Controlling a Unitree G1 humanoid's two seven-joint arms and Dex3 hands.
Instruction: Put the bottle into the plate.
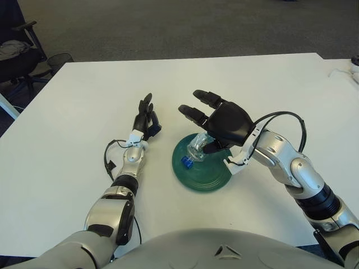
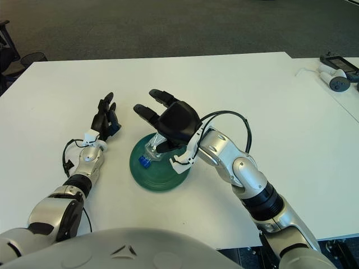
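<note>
On the white table (image 1: 78, 101), green plate (image 1: 212, 178) near the front edge, clear bottle (image 1: 197, 152) lying on its side inside it, blue cap (image 1: 187, 163) toward the plate's left rim. Right hand (image 1: 219, 120) just above the bottle, fingers (image 1: 192, 114) spread wide, gripping nothing. Left hand (image 1: 147, 120) left of the plate, fingers straight and loosely together, holding nothing. Office chair (image 1: 19, 47) off the table's far left corner.

Bright, even overhead light on the white table (image 1: 84, 101), soft faint shadows, frames sharp throughout
</note>
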